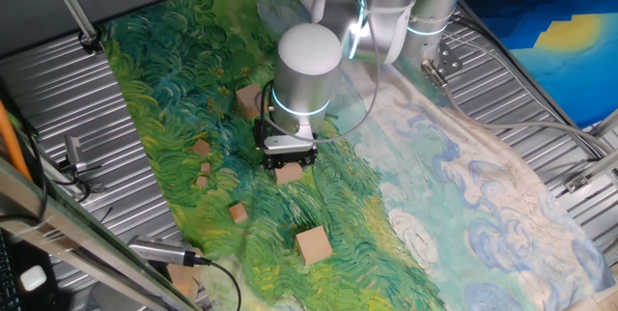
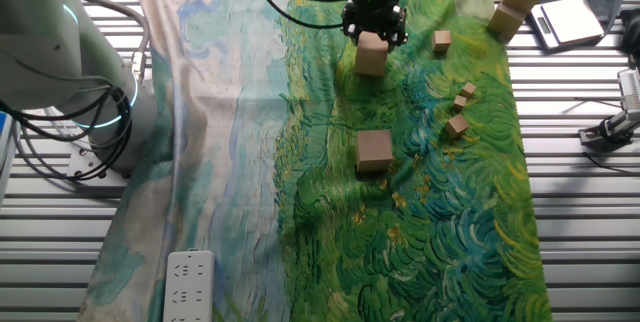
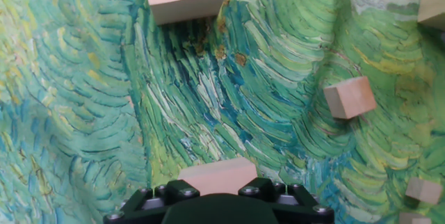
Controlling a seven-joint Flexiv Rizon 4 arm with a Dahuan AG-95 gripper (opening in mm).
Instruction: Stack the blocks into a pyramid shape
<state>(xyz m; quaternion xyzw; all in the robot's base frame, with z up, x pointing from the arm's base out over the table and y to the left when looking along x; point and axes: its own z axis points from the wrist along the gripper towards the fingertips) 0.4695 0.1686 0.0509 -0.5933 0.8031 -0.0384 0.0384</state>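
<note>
Between the fingers (image 2: 373,40), a block (image 2: 371,55)

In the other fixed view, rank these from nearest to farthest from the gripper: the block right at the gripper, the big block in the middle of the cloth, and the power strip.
1. The block at the gripper, directly under the gripper near the top edge.
2. The big block mid-cloth, lower down on the green cloth.
3. The power strip, bottom left corner.
</note>
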